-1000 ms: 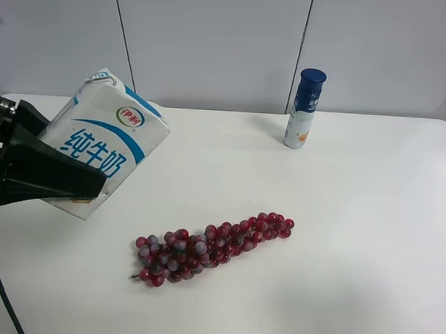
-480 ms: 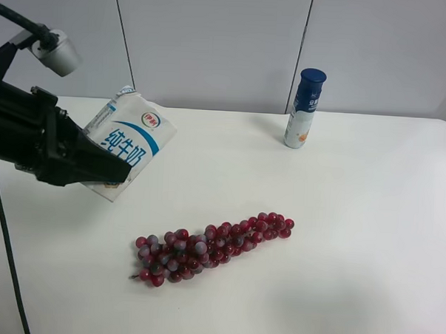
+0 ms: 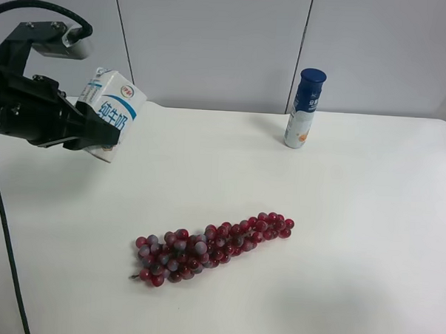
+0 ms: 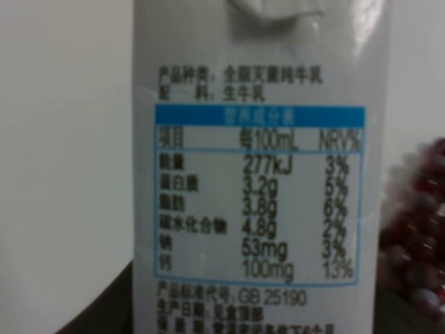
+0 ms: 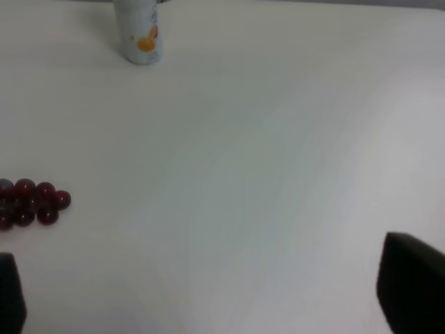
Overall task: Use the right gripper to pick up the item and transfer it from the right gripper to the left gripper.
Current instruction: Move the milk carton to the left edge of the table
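My left fingers pinch the likely light, crushable carton low on its sides; right fingers gape empty

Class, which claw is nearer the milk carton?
Left. The left claw grips the carton off the table; the right claw hangs open above the table, carton absent from its view.

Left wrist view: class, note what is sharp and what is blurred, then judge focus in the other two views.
Left wrist view: the milk carton fills the frame, print legible but soft; the grapes beyond are a smear. Right wrist view: soft throughout, bottle hazy, table evenly lit. Exterior high view: crisp, shadows faint.
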`<state>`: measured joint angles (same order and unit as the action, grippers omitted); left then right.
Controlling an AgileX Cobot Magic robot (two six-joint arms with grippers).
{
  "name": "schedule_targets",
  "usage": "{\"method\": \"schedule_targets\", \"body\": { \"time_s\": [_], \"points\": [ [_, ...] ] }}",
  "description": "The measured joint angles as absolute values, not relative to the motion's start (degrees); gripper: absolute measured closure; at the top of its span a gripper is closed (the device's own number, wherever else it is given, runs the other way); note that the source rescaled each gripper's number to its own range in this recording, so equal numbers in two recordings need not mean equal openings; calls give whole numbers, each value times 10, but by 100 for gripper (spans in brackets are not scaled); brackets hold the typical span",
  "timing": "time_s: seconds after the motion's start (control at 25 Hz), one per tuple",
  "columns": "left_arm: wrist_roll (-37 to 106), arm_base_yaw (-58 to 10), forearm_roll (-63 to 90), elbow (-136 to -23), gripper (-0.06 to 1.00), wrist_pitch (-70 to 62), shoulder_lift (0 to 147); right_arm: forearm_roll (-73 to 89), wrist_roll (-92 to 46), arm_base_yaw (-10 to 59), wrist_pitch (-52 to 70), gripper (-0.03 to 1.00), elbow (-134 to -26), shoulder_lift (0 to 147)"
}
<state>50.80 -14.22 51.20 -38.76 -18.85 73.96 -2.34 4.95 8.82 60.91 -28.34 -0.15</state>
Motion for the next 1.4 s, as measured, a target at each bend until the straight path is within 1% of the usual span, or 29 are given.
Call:
{"method": "schedule_targets", "body": {
  "time_s": [0.24,0.28,0.6,0.88,1.16,1.4],
  "points": [
    [468,-65,508,-388,94,-188,815,-23,49,88,609,-3,-283,-1],
    [466,-61,508,-388,94,-188,826,-23,49,88,609,-3,-283,-1],
    [449,-59,475,-388,94,-169,902,-23,49,88,609,-3,-283,-1],
    [396,-59,416,-388,94,-91,937,-23,49,88,609,-3,-283,-1],
    [377,-57,408,-388,94,-12,977,-23,49,88,609,-3,-283,-1],
    [377,-22,408,-387,94,0,997,-23,49,88,609,-3,-283,-1]
  ]
}}
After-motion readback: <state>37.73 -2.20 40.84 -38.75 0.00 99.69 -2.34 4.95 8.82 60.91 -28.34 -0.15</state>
